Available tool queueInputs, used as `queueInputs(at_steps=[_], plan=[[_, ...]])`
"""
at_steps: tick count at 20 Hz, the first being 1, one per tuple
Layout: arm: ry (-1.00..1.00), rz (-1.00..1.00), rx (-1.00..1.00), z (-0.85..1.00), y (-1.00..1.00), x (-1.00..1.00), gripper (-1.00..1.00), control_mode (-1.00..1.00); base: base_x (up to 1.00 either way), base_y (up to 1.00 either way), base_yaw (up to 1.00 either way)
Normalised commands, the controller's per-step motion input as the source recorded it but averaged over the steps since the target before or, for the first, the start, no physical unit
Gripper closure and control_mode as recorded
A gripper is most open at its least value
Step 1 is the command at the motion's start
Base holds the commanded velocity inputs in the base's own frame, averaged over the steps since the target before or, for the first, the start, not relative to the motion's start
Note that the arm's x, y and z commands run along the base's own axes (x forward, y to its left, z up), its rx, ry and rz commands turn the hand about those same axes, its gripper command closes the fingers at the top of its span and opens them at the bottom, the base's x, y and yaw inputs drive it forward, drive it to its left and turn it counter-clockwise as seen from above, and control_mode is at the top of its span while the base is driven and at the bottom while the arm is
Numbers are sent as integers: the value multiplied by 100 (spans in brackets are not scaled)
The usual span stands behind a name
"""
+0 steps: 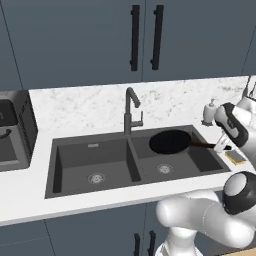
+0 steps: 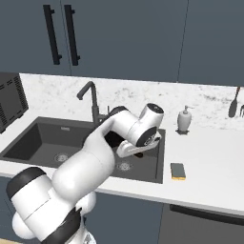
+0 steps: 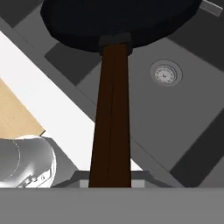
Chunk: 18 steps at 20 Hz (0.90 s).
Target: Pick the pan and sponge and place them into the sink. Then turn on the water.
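Note:
The black pan (image 1: 170,141) hangs level above the right basin of the dark grey sink (image 1: 75,156), its thin dark handle (image 1: 205,145) pointing right. My gripper (image 1: 221,147) is shut on the end of that handle. In the hand view the handle (image 3: 111,122) runs up from between my fingers to the pan (image 3: 118,17), with the basin's drain (image 3: 165,73) below. The yellow sponge (image 1: 235,158) (image 2: 178,171) lies on the counter right of the sink (image 2: 43,136). No water is in view at the faucet (image 1: 131,110).
A white soap dispenser (image 1: 210,112) (image 2: 184,119) stands behind the sink's right corner. A black appliance (image 1: 15,130) sits on the counter at the left. The gooseneck faucet (image 2: 90,97) rises behind the divider. Utensils (image 2: 233,107) hang at the far right.

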Motion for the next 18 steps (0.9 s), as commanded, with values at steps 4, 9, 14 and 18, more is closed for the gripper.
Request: queueInputs(at_steps=[4,9,14,18], plan=[[-7,0,-13,-42,14,0,100,-100,0,0,0],[-2,3,-11,-44,0,0,100,-100,0,0,0],[0,3,-2,-49,0,8,100,-100,0,0,0],[0,6,0,-40,0,28,100,-100,0,0,0]])
